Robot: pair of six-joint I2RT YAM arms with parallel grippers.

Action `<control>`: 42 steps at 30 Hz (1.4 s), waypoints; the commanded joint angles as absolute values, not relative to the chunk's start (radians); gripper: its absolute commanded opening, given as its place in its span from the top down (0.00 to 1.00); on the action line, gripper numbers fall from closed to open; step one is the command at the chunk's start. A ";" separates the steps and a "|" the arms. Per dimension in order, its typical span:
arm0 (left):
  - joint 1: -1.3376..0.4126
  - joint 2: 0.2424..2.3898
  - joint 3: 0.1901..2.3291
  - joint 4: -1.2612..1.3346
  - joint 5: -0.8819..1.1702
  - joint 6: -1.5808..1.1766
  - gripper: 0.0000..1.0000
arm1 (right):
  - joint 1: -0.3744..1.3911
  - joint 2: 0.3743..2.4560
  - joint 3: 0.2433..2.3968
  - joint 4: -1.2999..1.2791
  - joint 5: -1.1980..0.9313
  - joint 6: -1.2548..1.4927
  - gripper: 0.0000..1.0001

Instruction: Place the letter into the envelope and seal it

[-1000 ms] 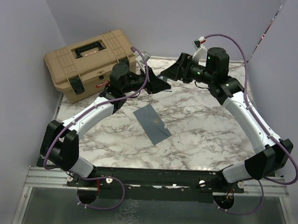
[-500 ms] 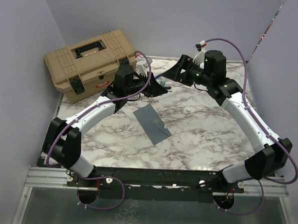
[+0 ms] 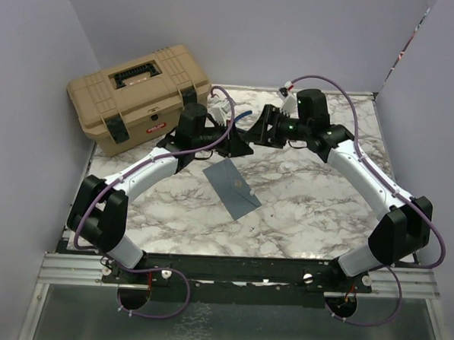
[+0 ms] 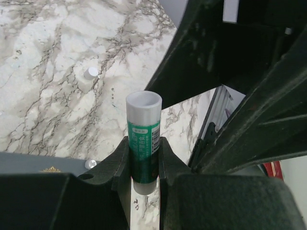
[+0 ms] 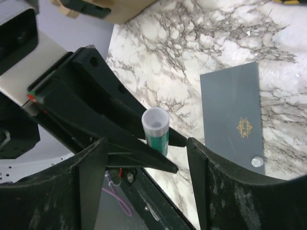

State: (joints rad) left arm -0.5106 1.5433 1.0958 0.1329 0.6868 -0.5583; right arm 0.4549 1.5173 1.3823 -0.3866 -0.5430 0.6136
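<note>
The slate blue-grey envelope [image 3: 232,185] lies flat on the marble table, also seen in the right wrist view [image 5: 232,112] with a gold emblem and a small round seal mark [image 5: 257,161]. The letter is out of view. My left gripper [image 3: 240,144] [image 4: 144,153] is shut on a green glue stick [image 4: 143,136] with a white hollow end, held above the table behind the envelope. My right gripper [image 3: 258,130] [image 5: 146,146] faces it with jaws open. The glue stick [image 5: 158,132] stands in the gap between its fingers, touching neither.
A tan toolbox [image 3: 136,93] sits at the back left of the table. A small white cap [image 4: 90,73] lies on the marble. Lilac walls close in the left, back and right sides.
My right gripper has swung left and down until its open jaws meet the left gripper's glue stick. The left gripper moved down. The envelope has not moved.
</note>
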 commanded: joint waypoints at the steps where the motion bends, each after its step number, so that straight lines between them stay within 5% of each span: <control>1: -0.511 1.520 1.065 0.158 0.819 -0.468 1.00 | 0.464 1.545 1.370 -0.379 -0.613 0.603 0.34; 7: -0.511 1.504 1.045 0.165 0.858 -0.430 1.00 | 0.465 1.543 1.370 -0.387 -0.594 0.615 0.61; 18: -0.511 1.499 1.041 0.181 0.851 -0.405 1.00 | 0.477 1.603 1.417 -0.485 -0.642 0.560 0.59; 20: -0.511 1.501 1.045 0.182 0.840 -0.404 0.98 | 0.485 1.610 1.419 -0.491 -0.661 0.551 0.65; 23: -0.511 1.499 1.045 0.165 0.805 -0.406 0.87 | 0.488 1.601 1.410 -0.489 -0.659 0.548 0.83; 25: -0.511 1.495 1.039 0.143 0.761 -0.407 0.66 | 0.487 1.583 1.395 -0.478 -0.622 0.545 0.93; 28: -0.509 1.479 1.003 0.125 0.713 -0.413 0.46 | 0.487 1.534 1.336 -0.420 -0.507 0.532 1.00; 31: -0.507 1.448 0.944 0.125 0.678 -0.430 0.39 | 0.488 1.473 1.248 -0.356 -0.346 0.507 1.00; 37: -0.505 1.410 0.830 0.181 0.669 -0.490 0.47 | 0.514 1.370 1.020 -0.156 -0.130 0.435 1.00; 42: -0.505 1.472 0.775 0.262 0.551 -0.623 0.77 | 0.604 1.379 0.928 -0.086 -0.008 0.354 1.00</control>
State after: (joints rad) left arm -0.5053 1.4353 0.8032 0.1722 0.6678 -0.5037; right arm 0.5350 1.3804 0.9691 -0.1898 -0.1471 0.4309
